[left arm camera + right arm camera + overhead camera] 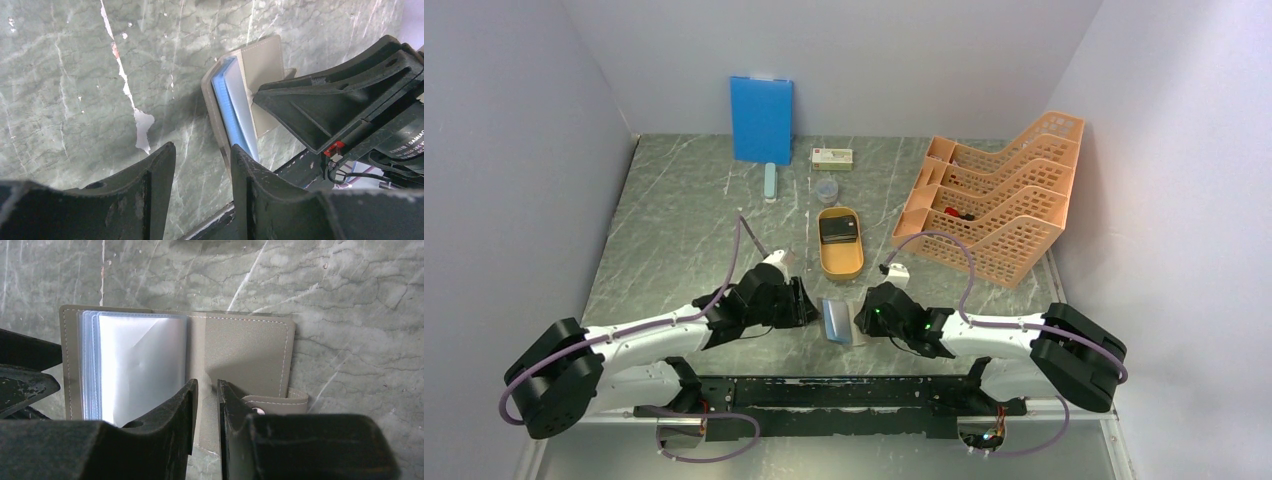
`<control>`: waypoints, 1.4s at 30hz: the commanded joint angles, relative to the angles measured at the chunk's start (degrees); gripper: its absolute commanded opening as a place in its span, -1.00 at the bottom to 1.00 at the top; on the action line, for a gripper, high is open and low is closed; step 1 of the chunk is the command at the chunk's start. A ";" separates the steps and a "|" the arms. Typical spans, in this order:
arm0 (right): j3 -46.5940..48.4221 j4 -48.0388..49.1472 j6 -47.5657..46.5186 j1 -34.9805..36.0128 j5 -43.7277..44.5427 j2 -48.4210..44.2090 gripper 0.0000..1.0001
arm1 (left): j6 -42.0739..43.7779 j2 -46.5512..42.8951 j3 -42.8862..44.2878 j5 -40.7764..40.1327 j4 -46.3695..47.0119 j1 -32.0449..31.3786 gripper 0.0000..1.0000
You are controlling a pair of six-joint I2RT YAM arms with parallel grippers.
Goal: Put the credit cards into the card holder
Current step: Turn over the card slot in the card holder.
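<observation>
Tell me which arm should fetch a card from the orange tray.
Left: the left gripper is open and empty, while the right gripper clamps the card holder open. The credit cards lie in the orange tray.

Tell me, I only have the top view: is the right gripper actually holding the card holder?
Observer: Yes. In the right wrist view the right gripper pinches the card holder by its taupe cover, beside the sleeves.
Operator: Any card in yet?
Observer: None visible. The front clear sleeve looks pale and shiny, with no dark card in it.
Operator: And the left gripper?
Observer: In the left wrist view the left gripper is open, with only the table showing between its jaws.
</observation>
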 commanded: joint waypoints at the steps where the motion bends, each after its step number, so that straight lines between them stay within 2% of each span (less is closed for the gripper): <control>1: -3.04 -6.96 -0.25 -0.22 -1.38 1.66 -0.50 | 0.87 0.40 -0.26 -1.38 0.12 -0.43 -0.04; 9: -3.30 -6.77 -0.34 -0.21 -1.82 1.03 -0.51 | 1.58 3.51 -0.29 -0.75 2.65 -0.35 -0.31; 19: -3.23 -6.58 -0.69 -0.21 -2.72 1.46 -0.51 | 2.54 8.38 0.88 1.76 5.23 -0.42 -0.42; 26: -3.51 -3.70 -1.22 -0.22 -4.34 1.38 -0.49 | 3.08 10.73 0.48 5.90 10.79 -0.36 -0.47; 29: -3.52 -3.17 -1.31 -0.21 -5.04 1.21 -0.47 | 3.20 10.64 0.20 7.83 13.51 -0.39 -0.59; 32: -3.61 -2.90 -0.94 -0.34 -5.49 0.19 -0.45 | 3.21 9.66 0.18 8.63 14.31 -0.41 -0.86; 38: -5.22 0.00 1.13 -0.75 -8.94 -7.15 -0.30 | 3.04 4.41 1.59 7.30 8.40 -0.41 -0.90; 42: -6.06 5.96 2.42 -1.18 -14.68 -10.44 -0.08 | 3.12 1.11 3.36 5.22 0.68 -0.36 -0.90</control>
